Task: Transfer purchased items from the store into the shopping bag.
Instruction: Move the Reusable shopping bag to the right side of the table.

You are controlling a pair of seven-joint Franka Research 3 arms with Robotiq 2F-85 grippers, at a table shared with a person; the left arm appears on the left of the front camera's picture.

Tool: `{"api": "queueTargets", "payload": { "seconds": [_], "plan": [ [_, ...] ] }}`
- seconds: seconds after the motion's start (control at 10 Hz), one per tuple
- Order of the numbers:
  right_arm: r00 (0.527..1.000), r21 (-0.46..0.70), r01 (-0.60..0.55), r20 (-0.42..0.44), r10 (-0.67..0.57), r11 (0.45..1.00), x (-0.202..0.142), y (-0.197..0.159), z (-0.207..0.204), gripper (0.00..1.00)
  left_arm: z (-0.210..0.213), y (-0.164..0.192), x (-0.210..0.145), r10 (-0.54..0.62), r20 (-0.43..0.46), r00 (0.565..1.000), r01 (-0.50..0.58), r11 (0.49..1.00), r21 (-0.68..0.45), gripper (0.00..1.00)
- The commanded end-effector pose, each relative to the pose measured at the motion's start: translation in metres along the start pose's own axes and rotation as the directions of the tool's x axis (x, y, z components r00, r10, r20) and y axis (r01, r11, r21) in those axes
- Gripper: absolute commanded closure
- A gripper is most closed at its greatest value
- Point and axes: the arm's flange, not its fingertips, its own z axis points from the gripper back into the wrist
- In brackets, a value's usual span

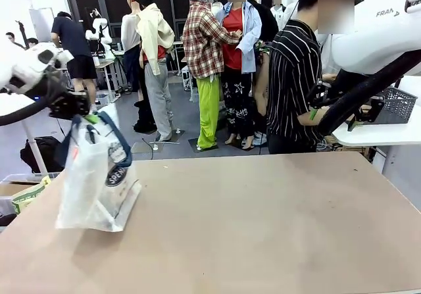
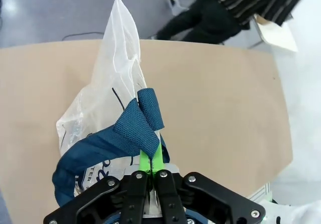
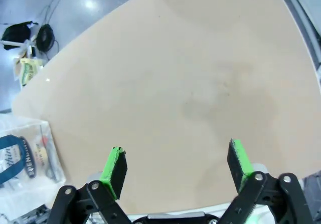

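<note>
Already our left tool (image 2: 149, 165) pinches the bag's (image 1: 97, 179) blue strap (image 2: 135, 129), the bag hanging just above the counter's (image 1: 263, 228) left part; thin strap could slip free. Rightward, our right tool (image 3: 175, 166) hangs spread and empty; the basket (image 1: 398, 104) sits far off.

White arms, black tools (image 3: 175, 171) with green pads and silver screws.
</note>
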Motion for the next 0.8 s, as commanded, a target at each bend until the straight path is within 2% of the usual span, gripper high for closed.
{"api": "queueTargets", "payload": {
  "seconds": [0.0, 0.2, 0.5, 0.6, 0.7],
  "plan": [
    [1.000, -0.007, 0.000, 0.006, 0.001, 1.000, 0.000, 0.001, -0.001, 0.00, 0.031, 0.017, -0.005, 0.048, 0.064, 0.997, -0.053, 0.996, 0.072, 1.00],
    [1.000, -0.007, 0.000, 0.006, 0.001, 1.000, 0.000, 0.001, -0.001, 0.00, 0.053, 0.039, -0.010, 0.056, 0.112, 0.992, -0.073, 0.987, 0.146, 1.00],
    [1.000, -0.007, 0.000, 0.006, 0.001, 1.000, 0.000, 0.001, -0.001, 0.00, 0.045, 0.063, -0.016, 0.081, 0.086, 0.993, -0.096, 0.976, 0.194, 1.00],
    [1.000, -0.007, 0.000, 0.006, 0.001, 1.000, 0.000, 0.001, -0.001, 0.00, 0.043, 0.065, -0.018, 0.084, 0.086, 0.993, -0.101, 0.973, 0.208, 0.89],
    [1.000, -0.007, 0.000, 0.006, 0.001, 1.000, 0.000, 0.001, -0.001, 0.00, 0.047, 0.066, -0.018, 0.094, 0.106, 0.990, -0.115, 0.972, 0.206, 0.69]
  ]
}}
